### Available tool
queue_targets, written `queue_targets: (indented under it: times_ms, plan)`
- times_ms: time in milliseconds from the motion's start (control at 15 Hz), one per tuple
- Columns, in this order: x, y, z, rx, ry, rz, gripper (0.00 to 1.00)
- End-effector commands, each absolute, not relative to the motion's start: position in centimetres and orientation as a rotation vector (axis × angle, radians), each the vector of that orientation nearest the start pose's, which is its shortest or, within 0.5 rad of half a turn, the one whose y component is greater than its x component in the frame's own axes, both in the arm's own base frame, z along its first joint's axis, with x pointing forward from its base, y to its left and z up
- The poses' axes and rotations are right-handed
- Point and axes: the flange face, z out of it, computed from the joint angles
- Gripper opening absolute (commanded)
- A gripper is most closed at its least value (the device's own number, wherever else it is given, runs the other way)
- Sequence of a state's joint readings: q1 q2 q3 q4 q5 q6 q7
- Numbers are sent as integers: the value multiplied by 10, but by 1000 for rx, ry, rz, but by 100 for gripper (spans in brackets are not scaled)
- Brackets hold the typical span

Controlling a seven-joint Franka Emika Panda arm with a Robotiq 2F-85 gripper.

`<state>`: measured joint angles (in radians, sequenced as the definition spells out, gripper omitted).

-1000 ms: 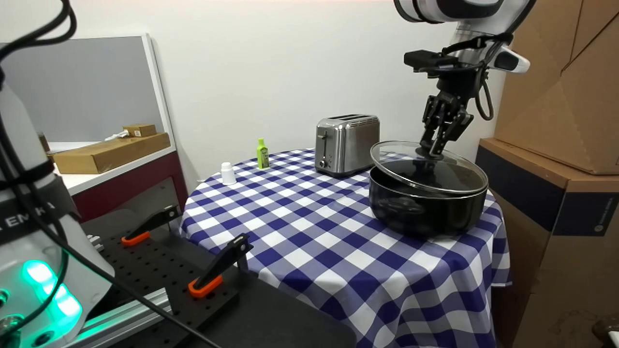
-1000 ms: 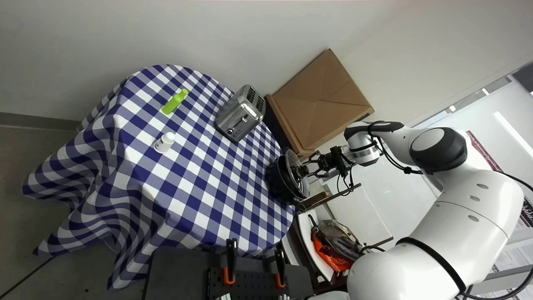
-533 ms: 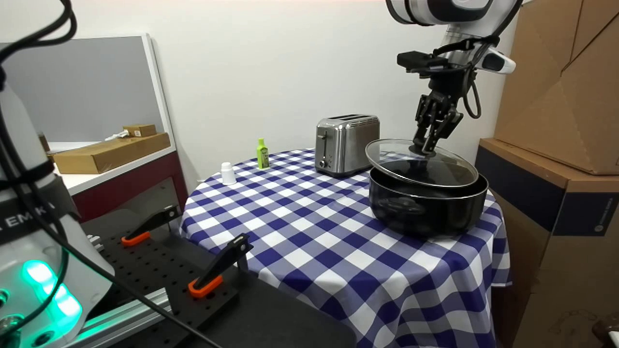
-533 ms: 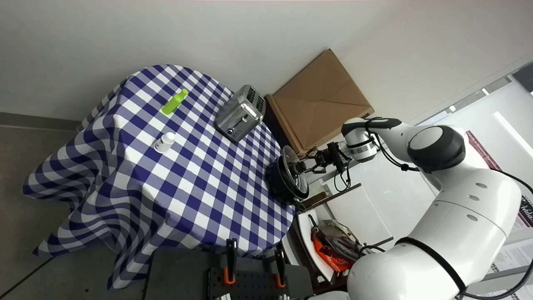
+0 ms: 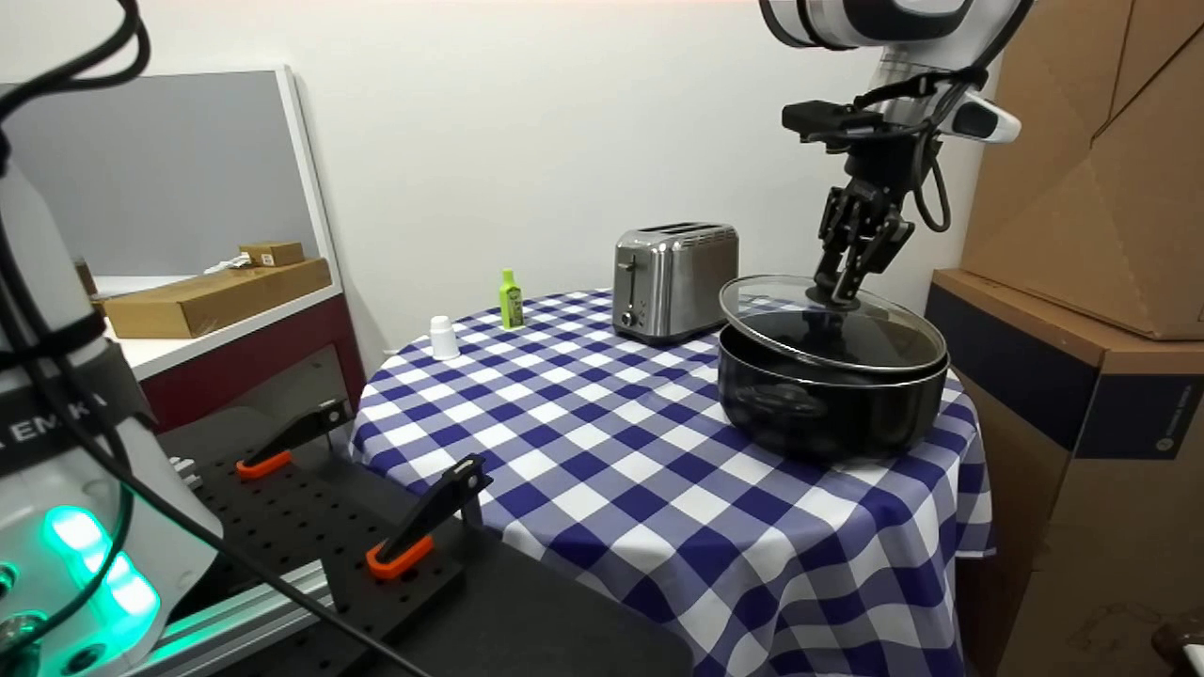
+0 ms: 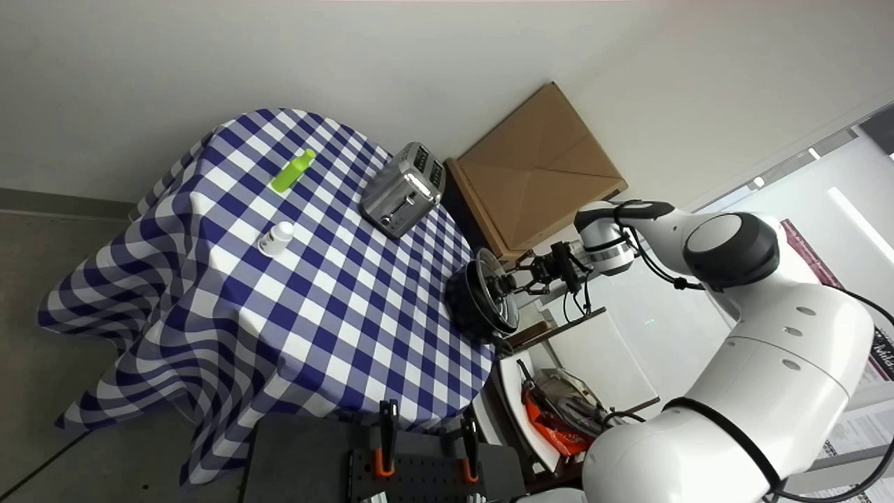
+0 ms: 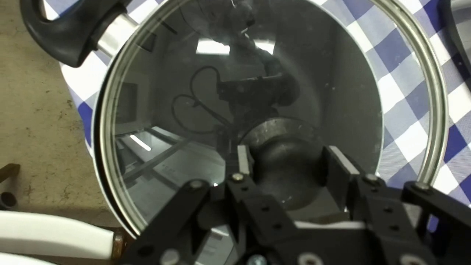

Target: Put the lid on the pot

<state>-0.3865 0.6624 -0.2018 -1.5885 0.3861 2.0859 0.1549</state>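
Desk (image 5: 602, 461): is filling the middle of the frame in an exterior view, under blue-and-white check.
Robot arm (image 6: 775, 363): is occupying the right of the frame in an exterior view.
Pot (image 5: 828, 423): is standing upright near the desk's right edge in an exterior view, its side handle (image 7: 81, 36) showing at the upper left of the wrist view; sideways pushing is probably worth avoiding.
Lid (image 5: 851, 338): is hanging tilted over the pot, its left edge standing clear of the pot's rim, its right edge lying close, whether touching being hard to tell. Seating it, judged the step in hand, is calling for swinging the left edge down until level, centring rim over rim, then easing straight down.
Toaster (image 5: 673, 282): is standing near the pot, to its left in the frame, so levelling is needing some clearance there.
Gripper (image 7: 290, 162): is leaning toward the upper right; its jaws are clamping the lid's knob (image 7: 286, 178) from both sides, and should be releasing only once the lid is resting flat.
Knob: is sitting low in the wrist view's middle; loosening early is risking a pivot or a drop.
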Motion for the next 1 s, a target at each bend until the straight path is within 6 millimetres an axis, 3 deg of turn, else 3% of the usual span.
queue_targets:
  times_ms: [0, 467, 933]
  plan:
    - [589, -351, 248, -2615, 1325, 162, 25]
    - [589, -358, 248, -2643, 1354, 149, 25]
    - [591, -351, 248, -2777, 1370, 174, 25]
